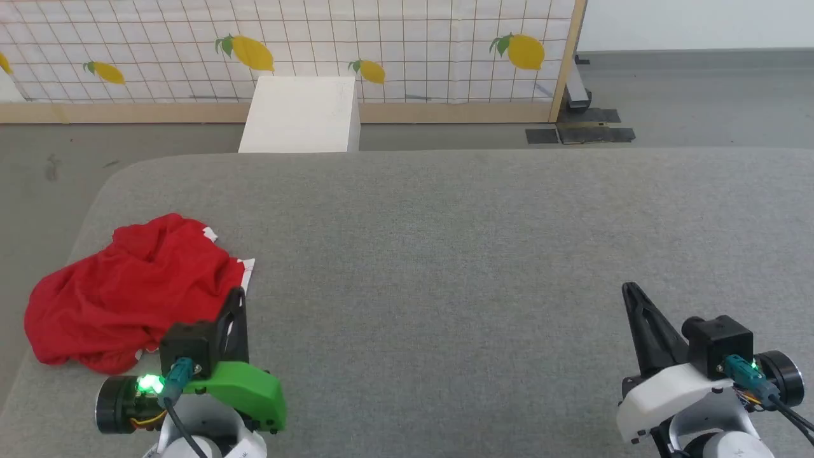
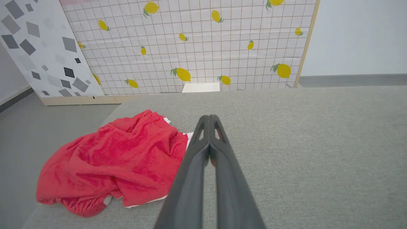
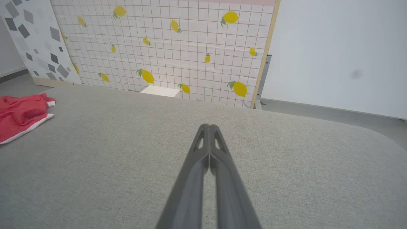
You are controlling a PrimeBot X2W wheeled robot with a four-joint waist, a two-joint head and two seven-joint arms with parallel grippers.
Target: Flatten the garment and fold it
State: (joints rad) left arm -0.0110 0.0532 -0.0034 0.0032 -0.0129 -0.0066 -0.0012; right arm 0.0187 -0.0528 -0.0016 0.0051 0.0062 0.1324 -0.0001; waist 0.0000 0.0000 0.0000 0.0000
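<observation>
The red garment (image 1: 127,289) lies crumpled in a heap near the left edge of the grey padded surface (image 1: 445,254), with bits of white trim at its right side. From the left wrist it is the red heap (image 2: 120,162) left of the fingers, and the right wrist catches its edge (image 3: 19,114) at far left. My left gripper (image 1: 238,296) sits at the garment's lower right edge, fingers pressed together and empty (image 2: 209,118). My right gripper (image 1: 629,289) is far off at the lower right, also shut on nothing (image 3: 208,126).
A white box (image 1: 300,114) stands on the floor beyond the far edge of the surface, before a lemon-patterned tiled panel (image 1: 381,44). Grey floor lies to the left of the surface. The surface's left corners are rounded.
</observation>
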